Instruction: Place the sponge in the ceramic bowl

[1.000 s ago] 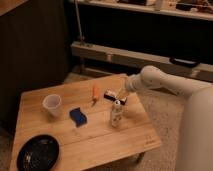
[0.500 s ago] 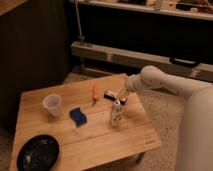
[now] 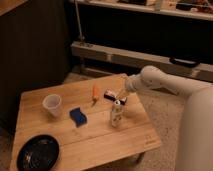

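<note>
The blue sponge [image 3: 77,116] lies flat near the middle of the wooden table [image 3: 135,137]. At the table's front left corner sits the ceramic bowl [image 3: 38,153], black, wide and empty. My gripper [image 3: 120,95] hangs over the table's far right part, well to the right of the sponge and far from the bowl. It hovers just above a small white bottle [image 3: 116,113] and next to a small dark box [image 3: 113,96]. Its jaws stand open with nothing in them.
A translucent white cup [image 3: 52,105] stands left of the sponge. An orange stick-like item [image 3: 95,93] lies behind the sponge. A metal rail and dark shelving run behind the table. My white arm [image 3: 165,85] reaches in from the right.
</note>
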